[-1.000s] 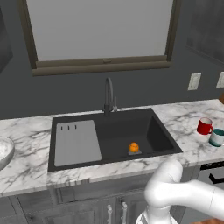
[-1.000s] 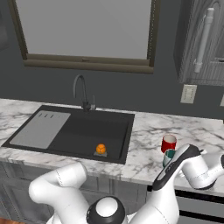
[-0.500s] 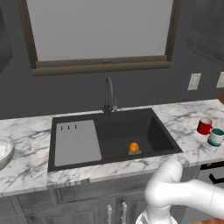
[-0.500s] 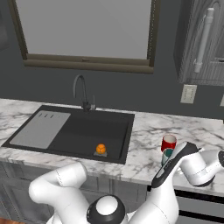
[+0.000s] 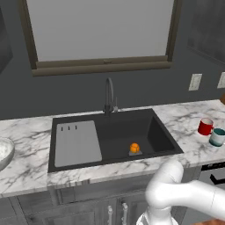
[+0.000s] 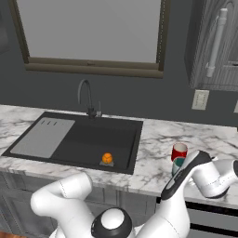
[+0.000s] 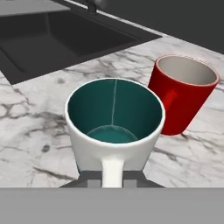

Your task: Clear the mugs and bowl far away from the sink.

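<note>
White mug [image 7: 114,129] stands upright at centre of the hand view, mouth up, handle pointing down-frame at the gripper [image 7: 113,178], which looks clamped on that handle, tips mostly hidden. Red mug [image 7: 183,92] upright just upper right. Two mugs, one bowl [image 5: 3,151] far left on the table [image 5: 26,145], one sink [image 5: 114,136].

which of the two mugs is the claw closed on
The white mug with the teal inside: the claw is shut on its handle. The red mug stands free just behind it, white inside, ungripped.
</note>
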